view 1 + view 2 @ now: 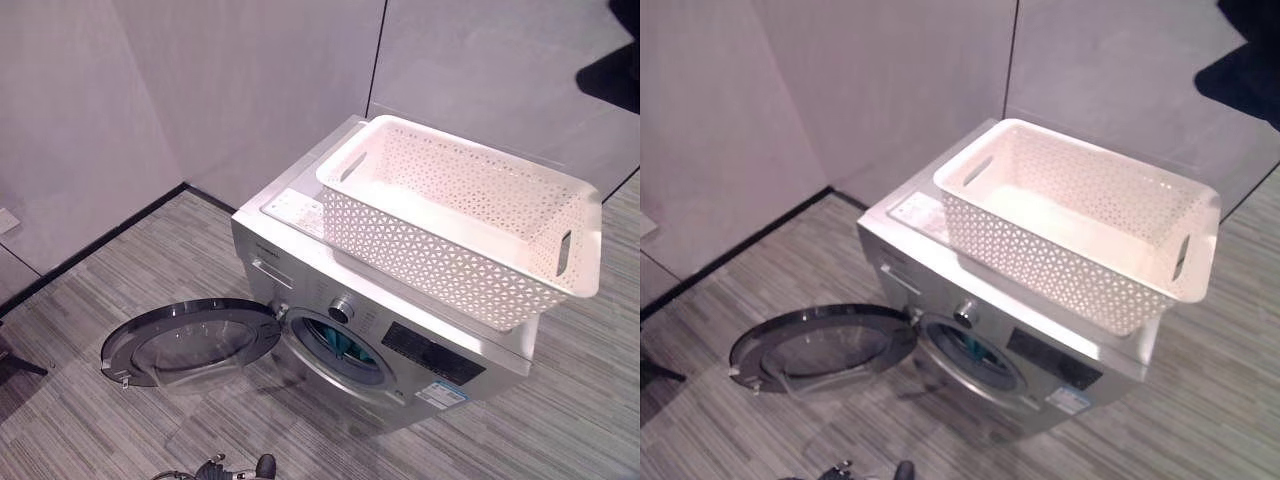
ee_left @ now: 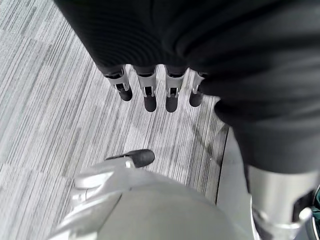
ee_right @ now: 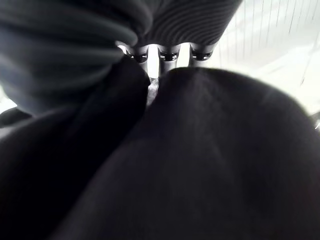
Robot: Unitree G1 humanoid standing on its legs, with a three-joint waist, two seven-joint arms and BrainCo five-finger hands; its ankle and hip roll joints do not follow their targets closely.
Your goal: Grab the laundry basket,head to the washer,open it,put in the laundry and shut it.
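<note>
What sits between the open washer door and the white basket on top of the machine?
The washer's front corner: the round drum opening with teal laundry inside and a silver knob above it. The door hangs open; the basket rests on top. Both eye views show this.

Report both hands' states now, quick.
Left hand: open, fingers relaxed over the floor, holding nothing.
Right hand: cannot be told; its fingers are hidden behind dark fabric.

One basket [image 1: 470, 215], one washer [image 1: 330, 300]
</note>
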